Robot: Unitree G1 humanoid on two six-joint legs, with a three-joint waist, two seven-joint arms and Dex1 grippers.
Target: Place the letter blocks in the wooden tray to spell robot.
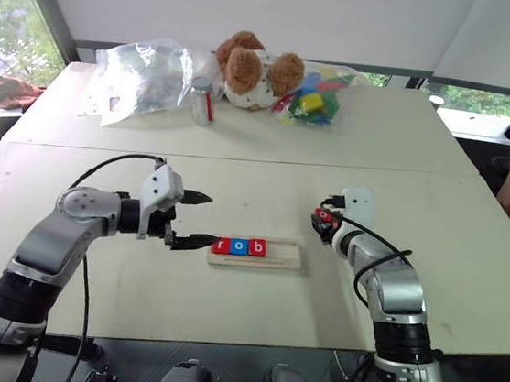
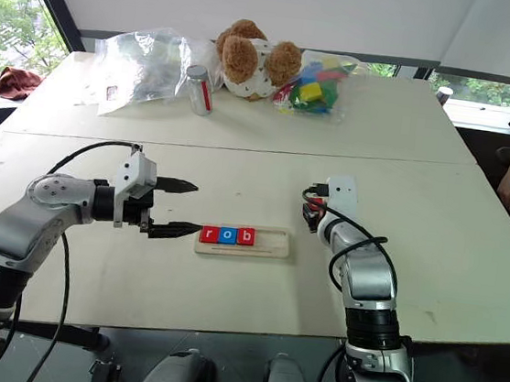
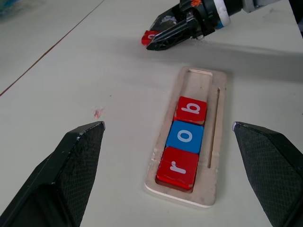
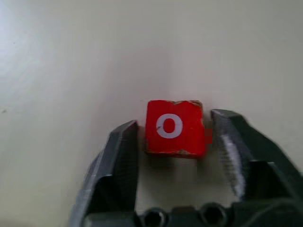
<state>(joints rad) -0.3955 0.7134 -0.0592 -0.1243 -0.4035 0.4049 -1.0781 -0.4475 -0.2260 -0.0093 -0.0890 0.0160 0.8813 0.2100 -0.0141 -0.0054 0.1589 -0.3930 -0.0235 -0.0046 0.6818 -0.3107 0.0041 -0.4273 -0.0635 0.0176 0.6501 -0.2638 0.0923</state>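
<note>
The wooden tray point(image 1: 256, 252) lies flat on the pale surface point(image 1: 222, 316) between the two arms, holding three letter blocks side by side at its left end: a red "r" block point(image 3: 176, 167), a blue "o" block point(image 3: 185, 136) and a red "b" block point(image 3: 191, 109); the rest of the channel is bare wood. The left gripper point(image 1: 195, 218) is spread wide, its two black fingers point(image 3: 71, 165) well apart, grasping nothing; its nearer fingertip lies just beside the tray's left end, level with the "r" block. The right gripper point(image 4: 175, 130) is low over the surface to the right of the tray and apart from it, with a red "o" block point(image 4: 173, 126) between its fingers. In the right wrist view one finger meets the block's edge, while a narrow gap appears at the other; the gripper is still closing on this block. At the far side of the surface stand a teddy bear point(image 1: 255, 69), a can point(image 1: 202, 100) and two plastic bags point(image 1: 144, 75).
</note>
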